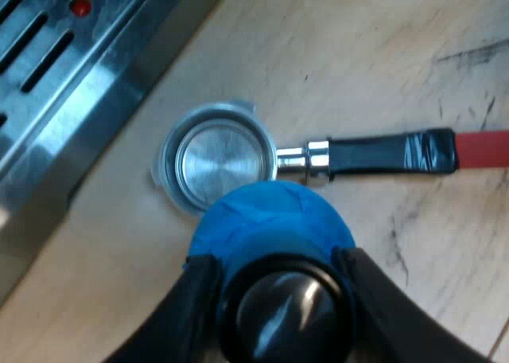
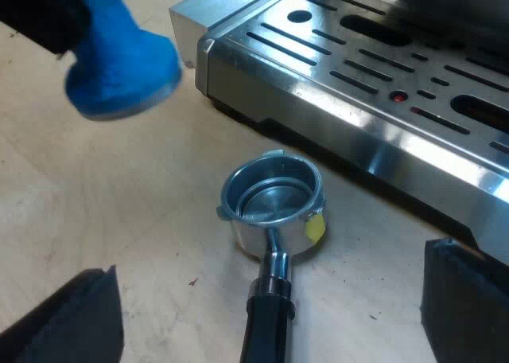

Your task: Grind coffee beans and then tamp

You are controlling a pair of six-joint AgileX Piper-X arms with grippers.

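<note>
Left end effector (image 1: 274, 259) gripping a blue tamper (image 1: 270, 220) near an empty holder (image 1: 306, 160).
Left wrist view: the holder lies on the bench (image 1: 334, 52) just ahead of the clamped fingers, basket bare metal, handle running crosswise, red end (image 1: 481, 150) farthest from the basket. Right wrist view: the right end effector (image 2: 266, 291) is open wide; the empty holder (image 2: 274, 212) lies ahead between its fingers, handle pointing back toward it, beside the machine (image 2: 358, 84).

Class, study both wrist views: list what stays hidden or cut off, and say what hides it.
Left wrist view: the tamper covers part of the holder rim.
Left wrist view: the holder's red end runs off the edge.
Right wrist view: the edge cuts the handle short.
Both views: the machine above its drip tray is cut off.
</note>
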